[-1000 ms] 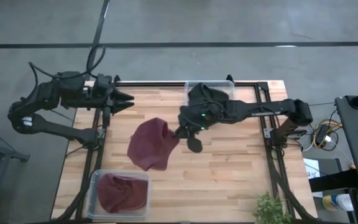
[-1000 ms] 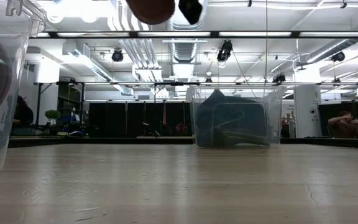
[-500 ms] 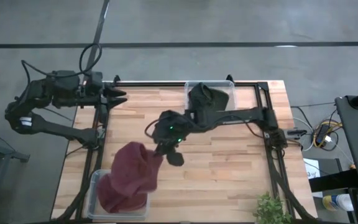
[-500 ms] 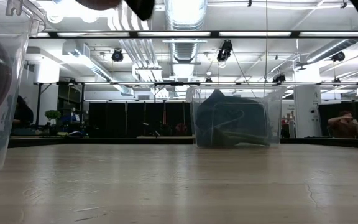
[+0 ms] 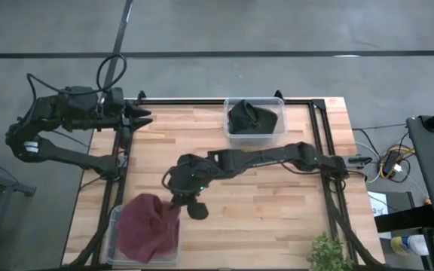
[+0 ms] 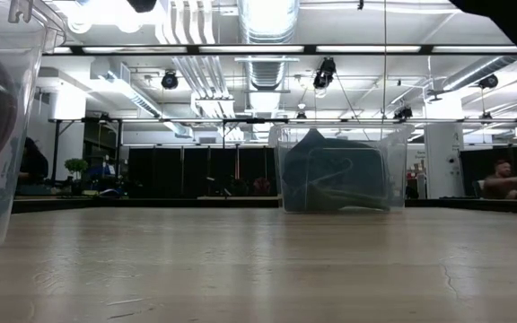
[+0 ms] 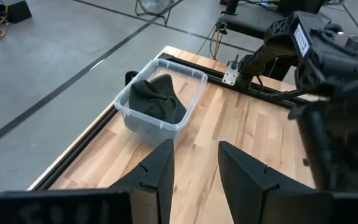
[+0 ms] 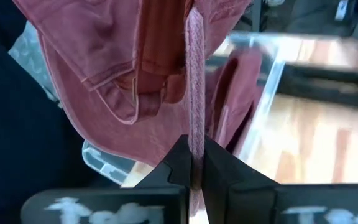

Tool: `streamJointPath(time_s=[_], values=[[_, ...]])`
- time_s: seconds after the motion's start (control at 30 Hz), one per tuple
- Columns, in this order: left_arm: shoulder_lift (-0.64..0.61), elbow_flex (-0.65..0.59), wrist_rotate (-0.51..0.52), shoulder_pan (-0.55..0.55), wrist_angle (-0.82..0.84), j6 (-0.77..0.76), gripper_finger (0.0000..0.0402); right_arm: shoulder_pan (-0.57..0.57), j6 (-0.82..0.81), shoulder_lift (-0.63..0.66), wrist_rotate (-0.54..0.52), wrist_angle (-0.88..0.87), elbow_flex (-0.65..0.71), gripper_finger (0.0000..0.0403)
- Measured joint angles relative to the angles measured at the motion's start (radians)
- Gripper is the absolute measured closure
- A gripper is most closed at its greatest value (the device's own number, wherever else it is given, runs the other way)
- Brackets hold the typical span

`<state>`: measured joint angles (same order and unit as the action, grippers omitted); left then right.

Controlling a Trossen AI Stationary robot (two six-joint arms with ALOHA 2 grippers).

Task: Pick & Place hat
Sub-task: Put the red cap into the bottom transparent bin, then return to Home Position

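Observation:
In the high view a maroon hat [image 5: 145, 232] hangs from my right gripper [image 5: 178, 211] over the clear bin [image 5: 114, 218] at the table's near left corner. The right wrist view shows this hat [image 8: 104, 56] in front of the shut fingers, and a second maroon hat [image 8: 244, 84] lying in the bin [image 8: 272, 74] behind it. My left gripper [image 5: 143, 117] waits open at the far left corner; its wrist view shows the gap between its fingers [image 7: 194, 165]. My right gripper pinches a thin, seamed edge of the maroon hat [image 8: 195, 106] between its two fingers [image 8: 178, 163]. It comes slanting down from the table's right. The hat hangs ahead of and below the fingers, over the bin; whether it touches the hat inside I cannot tell.
A second clear bin [image 5: 276, 105] stands at the far edge and holds a dark hat [image 5: 251, 119]; it also appears in the low view [image 6: 335, 170] and in the left wrist view [image 7: 160, 99]. Bare wood [image 5: 277, 211] spreads between the bins. A plant [image 5: 326, 254] stands at the near right corner.
My right gripper has swung from the table's middle toward the near left corner, carrying the maroon hat from above the bare wood to above the near left bin. My left arm has drawn back a little toward the far left.

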<state>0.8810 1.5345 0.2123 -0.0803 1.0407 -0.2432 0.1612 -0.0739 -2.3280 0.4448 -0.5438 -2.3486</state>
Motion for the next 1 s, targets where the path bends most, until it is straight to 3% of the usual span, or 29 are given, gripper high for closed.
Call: streamJointPath(time_s=[0.3, 0.53, 0.9, 1.0], values=[[0.0, -0.001, 0.0, 0.0, 0.0, -0.002, 0.0284, -0.021, -0.067, -0.03, 0.08, -0.039, -0.001, 0.039], [0.001, -0.001, 0.0, 0.0, 0.0, -0.001, 0.0284, -0.019, -0.035, -0.031, 0.048, -0.016, 0.001, 0.0381], [0.005, -0.001, -0.001, 0.0, 0.001, -0.013, 0.0284, -0.028, -0.044, -0.038, 0.028, -0.007, 0.003, 0.0214], [0.005, -0.001, -0.001, 0.0, 0.001, -0.013, 0.0284, -0.029, -0.001, -0.022, 0.021, -0.05, 0.002, 0.0194]])
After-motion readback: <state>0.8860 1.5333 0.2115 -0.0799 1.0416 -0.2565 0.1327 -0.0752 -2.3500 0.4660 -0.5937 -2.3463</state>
